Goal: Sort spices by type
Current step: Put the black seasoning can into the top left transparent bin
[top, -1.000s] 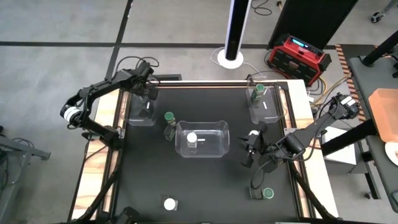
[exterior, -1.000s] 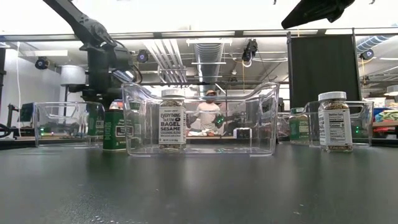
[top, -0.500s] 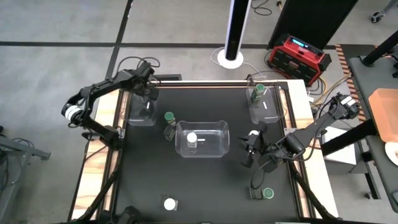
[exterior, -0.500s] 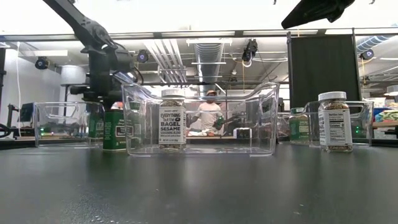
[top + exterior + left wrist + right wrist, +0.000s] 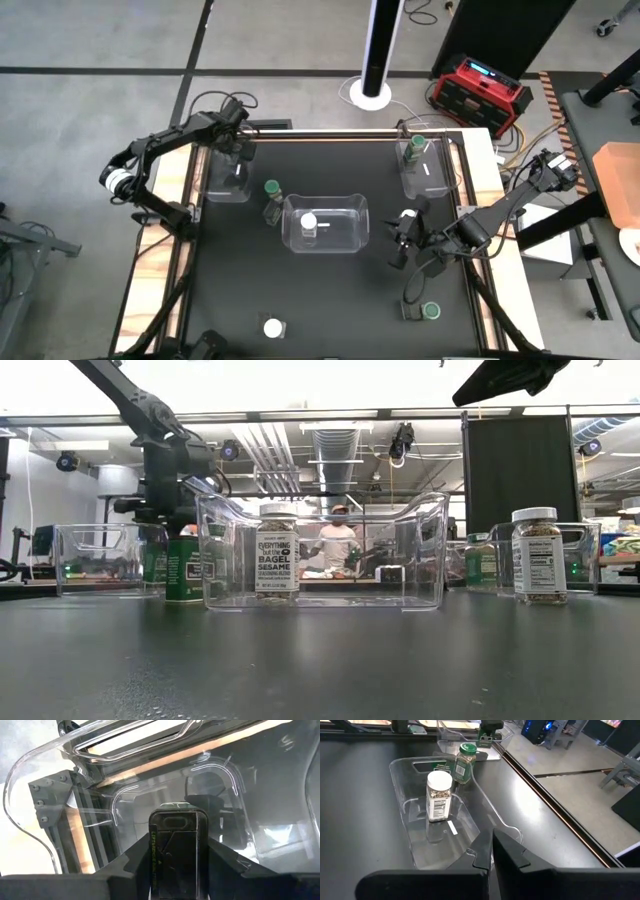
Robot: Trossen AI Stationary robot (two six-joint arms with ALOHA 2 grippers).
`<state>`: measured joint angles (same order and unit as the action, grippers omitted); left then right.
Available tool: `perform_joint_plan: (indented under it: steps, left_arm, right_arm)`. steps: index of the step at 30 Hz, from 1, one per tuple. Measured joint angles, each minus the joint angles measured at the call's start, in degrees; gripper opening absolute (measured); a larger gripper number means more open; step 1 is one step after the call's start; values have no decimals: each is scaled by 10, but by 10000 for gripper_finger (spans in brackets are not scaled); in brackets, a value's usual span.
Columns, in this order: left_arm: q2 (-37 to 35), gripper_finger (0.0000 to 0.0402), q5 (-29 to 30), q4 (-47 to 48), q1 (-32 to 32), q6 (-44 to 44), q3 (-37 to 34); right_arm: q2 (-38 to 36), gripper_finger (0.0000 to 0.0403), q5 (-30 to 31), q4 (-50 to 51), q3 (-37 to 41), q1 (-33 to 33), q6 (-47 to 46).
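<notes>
Obs. We are finding the left gripper (image 5: 237,146) hanging over the back rim of the left bin (image 5: 226,181), aimed down into it, which we are reading as a drop-off pose for one spice type. In its wrist view a dark printed block is sitting between the fingers; we cannot tell whether that is a jar or gripper hardware, nor how far the fingers are apart.

The right gripper (image 5: 492,851) is hovering right of the centre bin (image 5: 352,229), fingers pressed together and carrying nothing.

Jars: a white-lid jar (image 5: 309,222) is standing in the centre bin, and a green-lid jar (image 5: 272,188) is waiting just outside that bin's left wall. Another green-lid jar (image 5: 417,143) is sitting in the right back bin (image 5: 430,180). A loose white-lid jar (image 5: 272,326) and a loose green-lid jar (image 5: 431,311) are standing near the front edge.

Clearance: we are judging the front mat roomy and the gap between the left and centre bins tight.
</notes>
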<state>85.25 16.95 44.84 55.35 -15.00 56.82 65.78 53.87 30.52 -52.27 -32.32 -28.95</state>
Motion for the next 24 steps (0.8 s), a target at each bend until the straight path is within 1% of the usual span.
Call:
perform_joint_plan:
  steps: [9, 18, 24]
  left_arm:
    - [0, 161, 6, -3, 0, -5, 0]
    - [0, 164, 6, -7, 0, -3, 1]
    - [-7, 164, 7, 33, 0, 6, 30]
  right_arm:
    - [0, 9, 0, 0, 0, 0, 0]
    - [0, 9, 0, 0, 0, 0, 0]
    - [0, 9, 0, 0, 0, 0, 0]
